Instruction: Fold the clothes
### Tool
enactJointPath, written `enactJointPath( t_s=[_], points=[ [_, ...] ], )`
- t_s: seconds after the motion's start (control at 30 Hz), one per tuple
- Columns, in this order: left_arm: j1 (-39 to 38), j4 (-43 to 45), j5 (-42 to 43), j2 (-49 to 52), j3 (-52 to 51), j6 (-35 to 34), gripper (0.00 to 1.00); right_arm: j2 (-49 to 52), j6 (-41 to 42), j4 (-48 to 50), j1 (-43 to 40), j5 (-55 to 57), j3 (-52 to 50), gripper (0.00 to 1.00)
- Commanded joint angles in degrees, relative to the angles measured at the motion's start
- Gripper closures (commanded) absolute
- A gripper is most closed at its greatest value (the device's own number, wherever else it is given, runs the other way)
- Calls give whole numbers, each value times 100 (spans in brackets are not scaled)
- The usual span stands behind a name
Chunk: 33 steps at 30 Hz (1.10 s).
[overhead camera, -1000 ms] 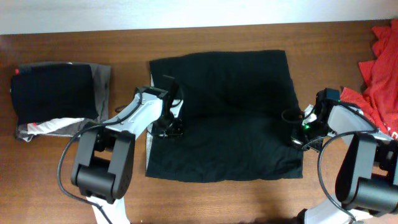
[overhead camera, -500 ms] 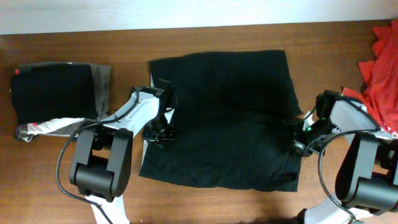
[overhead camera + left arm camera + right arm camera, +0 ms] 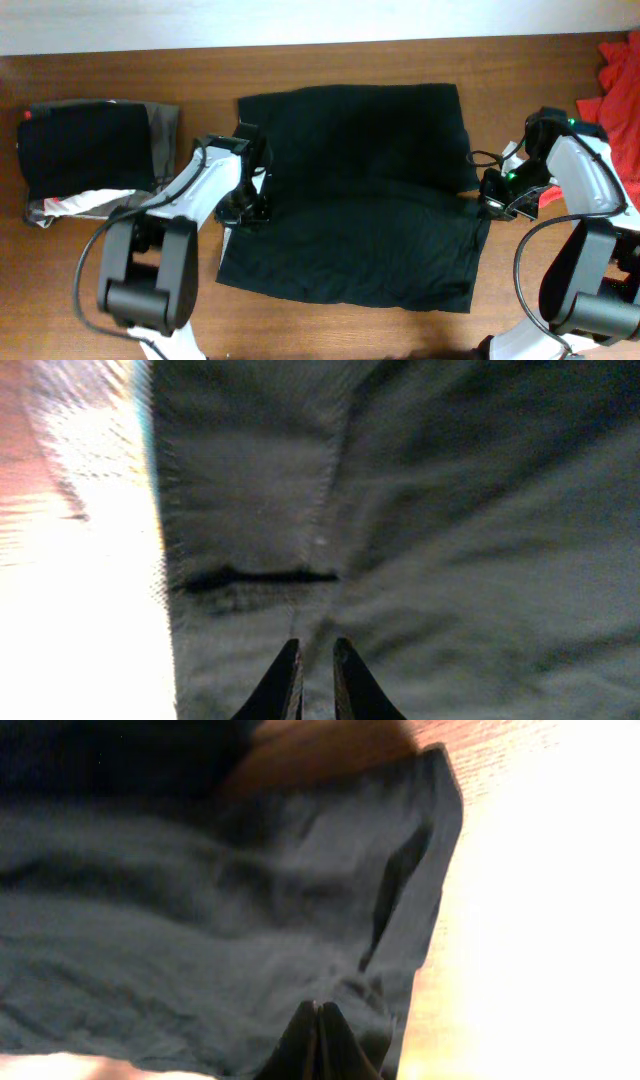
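The clothes in play are a large black shirt (image 3: 360,180) spread flat in the middle of the table. My left gripper (image 3: 243,208) sits at its left edge, the jaws nearly together just above the black fabric (image 3: 450,510); in the left wrist view the left gripper (image 3: 317,650) shows only a thin gap. At the shirt's right edge my right gripper (image 3: 492,195) is shut and empty above the cloth. The right wrist view has the right gripper (image 3: 318,1010) with its tips pressed together above the black fabric (image 3: 150,920), which is creased below them.
A folded stack lies at the far left: a black piece (image 3: 85,145) on a grey one with a white stripe (image 3: 80,203). Red-orange clothes (image 3: 615,90) are heaped at the right edge. A white strip (image 3: 228,238) shows under the shirt's left edge. Brown table (image 3: 120,280).
Both grippers have moved outward, left one leftward, right one rightward and away. The shirt's front part has shifted left and its front edge has slid nearer. The left jaws have narrowed.
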Motion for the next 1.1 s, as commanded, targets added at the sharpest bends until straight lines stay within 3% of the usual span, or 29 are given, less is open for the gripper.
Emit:
enactJointPath(
  t_s=[0.0,0.17,0.2,0.33,0.5,0.63,1.0,1.07],
  points=[
    [22,79,114,-673,-4,2,87,7,96,463,35,175,-481,96],
    [22,210,109,-1108,-4,0,86,7,94,1530,35,-63,-1235,96],
    [24,212,107,-1134,-4,-7,82,7,94,1593,35,-61,-1307,96],
    [55,136,109,-1143,-4,-37,81,2,48,1637,22,-59,-1139,96],
    [149,122,111,-1471,-4,-66,81,-76,44,883,37,-59,-256,93],
    [146,94,111,-2041,-4,-214,74,-420,271,136,92,-59,170,91],
    [146,-245,109,-2750,-4,-297,64,-2350,1091,-1283,413,240,151,59],
    [146,-229,107,-2743,-4,-297,62,-2745,1307,-1480,476,219,146,58]
  ],
)
